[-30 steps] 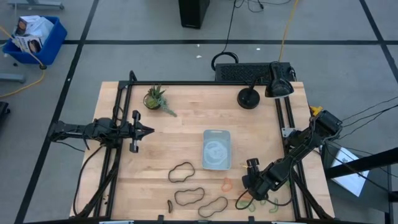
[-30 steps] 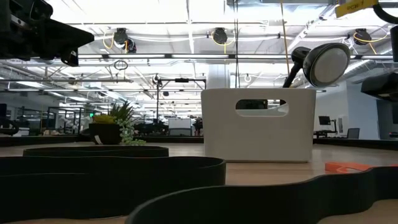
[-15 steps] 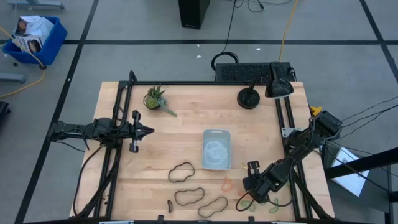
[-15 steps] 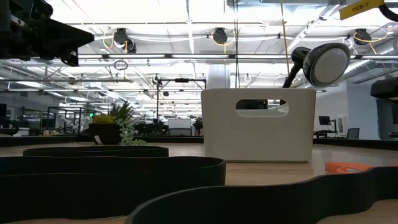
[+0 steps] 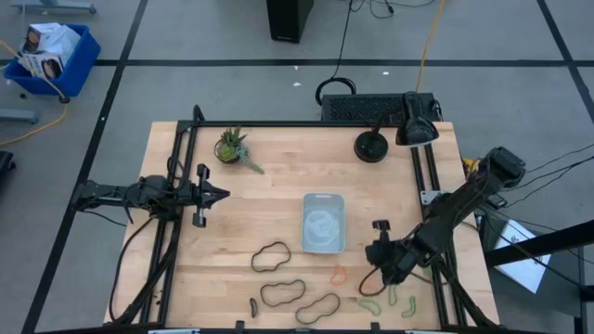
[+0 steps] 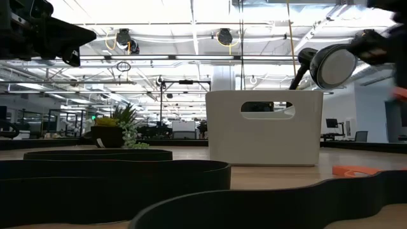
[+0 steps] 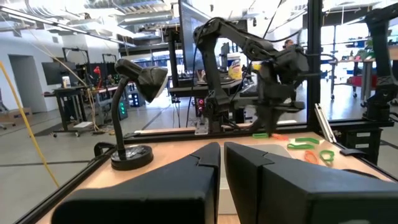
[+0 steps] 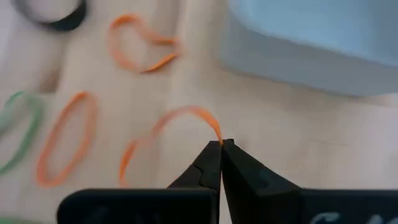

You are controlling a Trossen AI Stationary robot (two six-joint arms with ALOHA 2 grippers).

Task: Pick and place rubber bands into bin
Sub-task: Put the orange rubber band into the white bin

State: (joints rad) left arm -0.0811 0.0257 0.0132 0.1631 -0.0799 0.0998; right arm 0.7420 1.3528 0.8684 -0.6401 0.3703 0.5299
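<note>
The pale bin (image 5: 323, 223) stands mid-table, a light band inside it. My right gripper (image 5: 381, 261) hangs to its right, nearer the front edge, shut on an orange rubber band (image 8: 163, 127). More orange bands (image 8: 140, 43) (image 8: 65, 137) and green bands (image 5: 390, 299) lie flat on the table below it. Dark wavy bands (image 5: 271, 255) (image 5: 283, 293) (image 5: 317, 306) lie flat near the front edge. My left gripper (image 5: 221, 195) waits at the table's left with its fingers together and nothing between them. My right gripper pinches one strand of the orange band's loop (image 8: 214, 132) between its two fingertips, coming from above. The rest of the loop (image 5: 368, 281) hangs slack below the fingers and looks clear of the table.
A black desk lamp (image 5: 371, 146) and a small potted plant (image 5: 232, 146) stand near the far edge. Black frame rails (image 5: 422, 186) run along both sides of the table. Bare wood lies between the bin and the left gripper.
My right gripper has shut on the orange band near the front right, then risen and moved toward the far edge and the bin. The band has come up off the table with it; the green bands stay where they lay.
</note>
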